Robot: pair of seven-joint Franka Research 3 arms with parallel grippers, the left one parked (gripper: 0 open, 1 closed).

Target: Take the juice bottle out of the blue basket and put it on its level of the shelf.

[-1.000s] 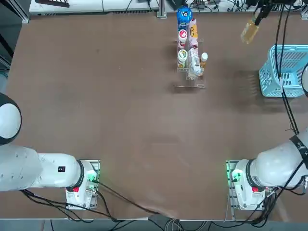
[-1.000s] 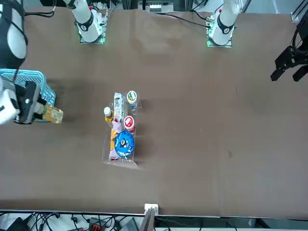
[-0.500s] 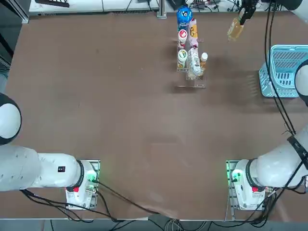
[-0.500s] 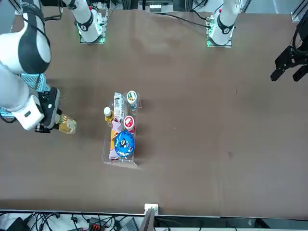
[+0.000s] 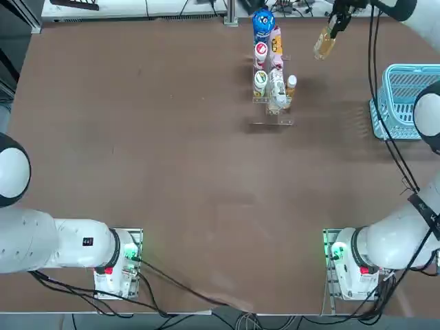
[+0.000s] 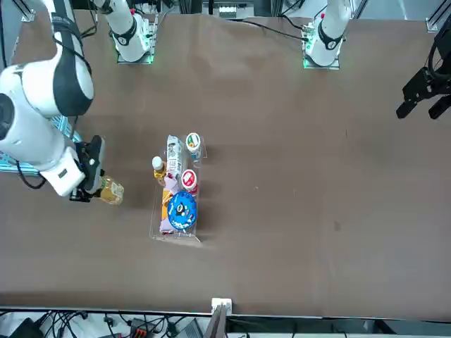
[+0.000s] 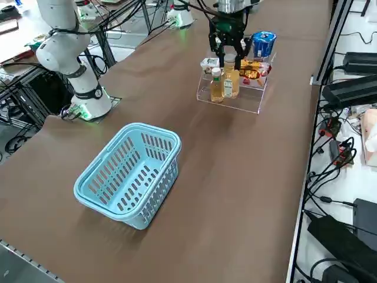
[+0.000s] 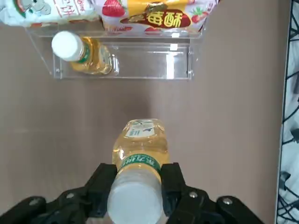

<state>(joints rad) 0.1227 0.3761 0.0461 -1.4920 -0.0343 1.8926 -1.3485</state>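
The right gripper (image 8: 138, 184) is clenched on the bottle (image 8: 139, 158) just under its white cap, a black finger (image 8: 103, 184) pressed to each side of the neck, and it carries the bottle in the air above the bare tabletop. In the top view the bottle (image 5: 324, 42) hangs at about two o'clock from the shelf (image 5: 273, 82), near it but clear of it, and at about ten o'clock from the basket (image 5: 405, 102), well apart from that. The front view shows the gripper (image 6: 95, 184) with the bottle (image 6: 110, 191) just beside the shelf (image 6: 176, 193), an open strip of table (image 6: 282, 176) between them. The basket (image 7: 131, 174) sits upright with nothing in it. From the right side the bottle (image 7: 231, 75) overlaps the shelf (image 7: 235, 88), and that view does not tell how far apart they are. In the wrist view the rack's lowest clear step (image 8: 140, 63) holds one white-capped bottle of oranger liquid (image 8: 81, 52) toward one end, the rest of that step bare, and the higher rows carry snack packs (image 8: 154, 16).
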